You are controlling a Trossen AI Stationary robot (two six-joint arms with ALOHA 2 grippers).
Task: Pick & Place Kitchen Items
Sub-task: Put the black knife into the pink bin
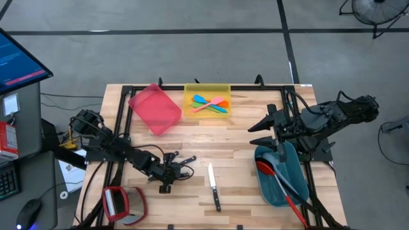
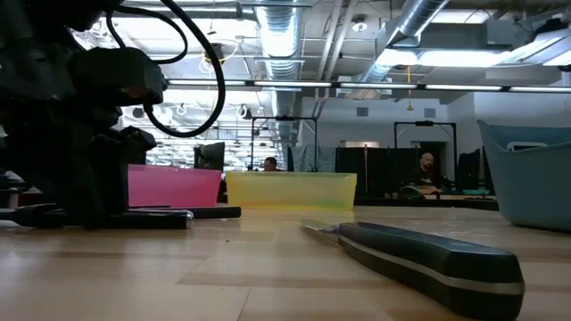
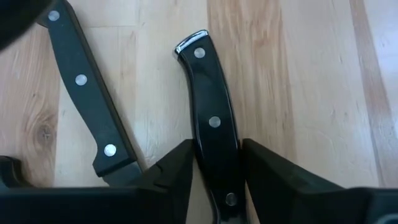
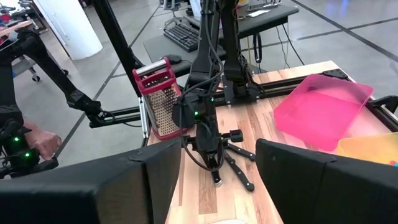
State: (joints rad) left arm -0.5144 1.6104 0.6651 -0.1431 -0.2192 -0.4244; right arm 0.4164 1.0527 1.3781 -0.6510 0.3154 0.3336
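My left gripper is down at the table's near left, over several black-handled steel knives. In the left wrist view it is part open around one black knife handle. A second black handle lies flat beside it. A third knife lies alone on the wood near the front, close in the low view. My right gripper is open and empty at the right, just left of the teal bin, which holds a red spoon and other long utensils. My left gripper is about to pinch the two long sides of the knife handle between its two fingers, between the middle rivet and the rivet at the blade end. The fingers come from above and lie across the handle. The steel-capped butt end points away, close over the wood.
A yellow bin at the far middle holds small blue, orange and green spatulas. A pink bin lies tilted beside it. A red box grater lies at the near left corner. People sit in the room beyond the table.
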